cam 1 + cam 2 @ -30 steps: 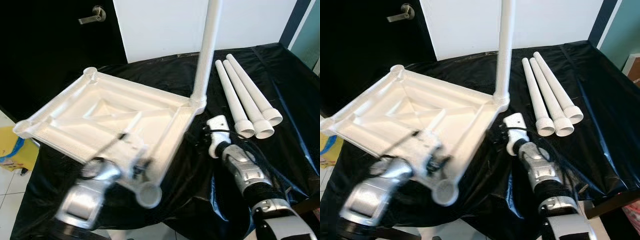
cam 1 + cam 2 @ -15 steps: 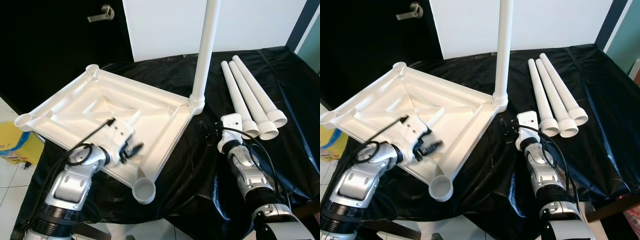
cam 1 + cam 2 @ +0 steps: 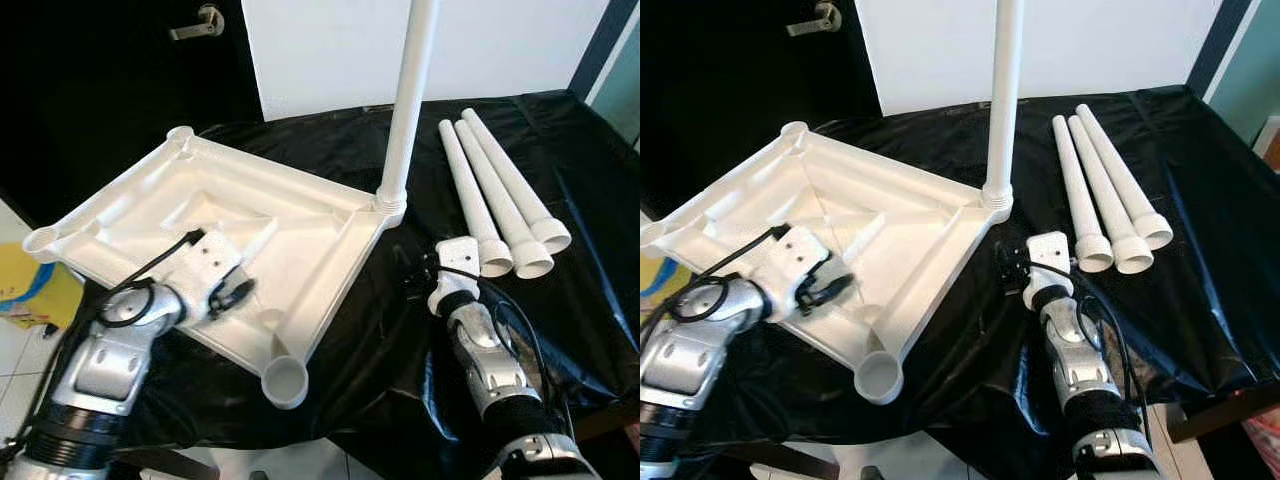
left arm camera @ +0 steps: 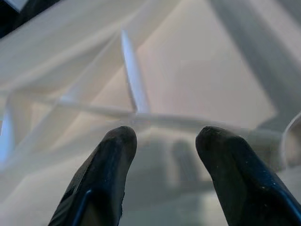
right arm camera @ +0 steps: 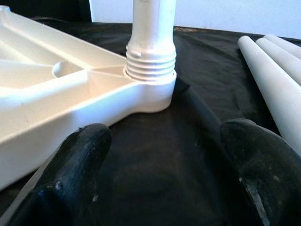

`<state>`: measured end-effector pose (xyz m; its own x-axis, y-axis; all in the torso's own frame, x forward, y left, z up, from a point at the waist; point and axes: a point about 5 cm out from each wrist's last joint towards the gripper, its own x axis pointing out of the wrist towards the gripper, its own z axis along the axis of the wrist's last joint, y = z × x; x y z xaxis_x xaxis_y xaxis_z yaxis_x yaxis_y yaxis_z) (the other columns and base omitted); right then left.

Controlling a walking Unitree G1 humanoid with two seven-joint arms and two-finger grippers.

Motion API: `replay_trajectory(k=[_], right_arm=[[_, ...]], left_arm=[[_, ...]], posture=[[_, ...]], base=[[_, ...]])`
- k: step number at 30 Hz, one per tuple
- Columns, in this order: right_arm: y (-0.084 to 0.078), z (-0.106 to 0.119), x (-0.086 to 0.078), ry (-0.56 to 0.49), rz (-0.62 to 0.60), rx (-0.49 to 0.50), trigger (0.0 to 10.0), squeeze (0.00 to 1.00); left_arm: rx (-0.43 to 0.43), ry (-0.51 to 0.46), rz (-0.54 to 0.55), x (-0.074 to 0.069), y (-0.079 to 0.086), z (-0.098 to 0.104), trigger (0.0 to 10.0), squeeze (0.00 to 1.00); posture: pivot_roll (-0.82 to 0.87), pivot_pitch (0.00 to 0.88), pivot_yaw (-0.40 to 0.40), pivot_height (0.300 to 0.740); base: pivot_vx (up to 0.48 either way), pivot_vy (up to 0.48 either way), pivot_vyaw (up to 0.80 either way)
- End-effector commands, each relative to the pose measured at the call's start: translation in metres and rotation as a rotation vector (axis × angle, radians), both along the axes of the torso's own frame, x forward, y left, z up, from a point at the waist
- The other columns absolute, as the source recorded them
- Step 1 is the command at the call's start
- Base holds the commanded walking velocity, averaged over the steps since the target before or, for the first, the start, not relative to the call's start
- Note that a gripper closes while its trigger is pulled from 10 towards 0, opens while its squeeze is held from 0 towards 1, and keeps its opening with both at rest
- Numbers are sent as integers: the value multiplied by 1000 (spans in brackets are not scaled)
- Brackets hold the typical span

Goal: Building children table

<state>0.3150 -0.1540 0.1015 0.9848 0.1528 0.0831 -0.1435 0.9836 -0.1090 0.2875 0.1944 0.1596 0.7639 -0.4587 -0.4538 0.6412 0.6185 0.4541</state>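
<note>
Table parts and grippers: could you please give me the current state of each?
Tabletop: upside down, tilted.
Fitted leg: upright, screwed into a corner socket.
Three loose legs: lying side by side on the black cloth.
Left gripper: open, over the tabletop's underside.
Right gripper: open, facing the fitted leg.

Indoor room, likely domestic: dark door [image 3: 120, 90] with lever handle [image 3: 197, 22], white wall [image 3: 330, 50], tiled floor [image 3: 15, 345], black-sheeted work surface [image 3: 400, 330].

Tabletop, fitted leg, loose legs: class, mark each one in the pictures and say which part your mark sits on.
tabletop [image 3: 320, 215]: left eye view, on a bare ribbed panel of its underside.
fitted leg [image 3: 405, 110]: left eye view, midway up the upright shaft.
loose legs [image 3: 492, 195]: left eye view, on the middle tube's shaft.
</note>
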Motion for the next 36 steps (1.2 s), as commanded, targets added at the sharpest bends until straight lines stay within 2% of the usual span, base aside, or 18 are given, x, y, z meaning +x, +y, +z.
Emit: replay_trajectory(k=[1, 2, 3, 5, 6, 7, 8, 10, 11, 12, 13, 17, 22, 27, 29, 31, 36], right_arm=[[5, -1, -4, 7, 49, 3, 10000, 0], [5, -1, -4, 7, 49, 3, 10000, 0], [5, 3, -11, -5, 138, 2, 10000, 0], [5, 3, -11, -5, 138, 2, 10000, 0], [5, 5, -17, -9, 197, 4, 10000, 0], [5, 5, -17, -9, 197, 4, 10000, 0], [5, 6, -23, -8, 249, -2, 10000, 0], [5, 6, -31, 4, 313, -17, 10000, 0], [5, 6, -31, 4, 313, -17, 10000, 0], [5, 5, -34, 17, 329, -34, 10000, 0], [5, 5, -35, 21, 330, -33, 10000, 0], [7, 4, -37, 30, 341, -27, 10000, 0], [12, 3, -39, 41, 360, -15, 10000, 0], [16, 3, -43, 55, 394, -8, 10000, 0], [16, 3, -43, 55, 394, -8, 10000, 0], [14, 5, -42, 57, 387, -11, 10000, 0], [13, 5, -42, 56, 375, -11, 10000, 0]], left_arm=[[19, 13, -29, -2, 6, -3, 10000, 0], [19, 13, -29, -2, 6, -3, 10000, 0], [-30, 3, -70, -3, 5, -1, 10000, 0], [-30, 3, -70, -3, 5, -1, 10000, 0], [-57, -21, -101, -4, 3, 2, 10000, 0], [-57, -21, -101, -4, 3, 2, 10000, 0], [-58, -21, -134, -6, 1, 2, 10000, 0], [-20, 36, -208, -16, -1, -6, 10000, 0], [-20, 36, -208, -16, -1, -6, 10000, 0], [18, 114, -254, -24, 0, -17, 10000, 0], [46, 143, -271, -28, 1, -22, 10000, 0], [94, 209, -322, -36, -2, -32, 10000, 0], [77, 239, -369, -42, -13, -38, 10000, 0], [15, 257, -447, -48, -37, -42, 10000, 0], [15, 257, -447, -48, -37, -42, 10000, 0], [-32, 268, -486, -53, -51, -44, 10000, 0], [-76, 268, -518, -56, -67, -46, 10000, 0]], posture=[[-90, 29, 26, 740], [-90, 29, 26, 740], [-92, 33, 29, 740], [-92, 33, 29, 740], [-94, 34, 31, 740], [-94, 34, 31, 740], [-99, 36, 35, 740], [-105, 40, 38, 740], [-105, 40, 38, 740], [-107, 41, 41, 740], [-106, 41, 45, 740], [-108, 41, 49, 740], [-107, 40, 50, 740], [-107, 37, 51, 740], [-107, 37, 51, 740], [-111, 37, 54, 740], [-115, 34, 57, 740]], base=[[0, 0, 0], [0, 0, 0], [0, 0, 0], [0, 0, 0], [0, 0, 0], [0, 0, 0], [0, 0, 0], [0, 0, 0], [0, 0, 0], [0, 0, 0], [0, 0, 0], [0, 0, 0], [0, 0, 0], [0, 0, 0], [0, 0, 0], [0, 0, 0], [0, 0, 0]])
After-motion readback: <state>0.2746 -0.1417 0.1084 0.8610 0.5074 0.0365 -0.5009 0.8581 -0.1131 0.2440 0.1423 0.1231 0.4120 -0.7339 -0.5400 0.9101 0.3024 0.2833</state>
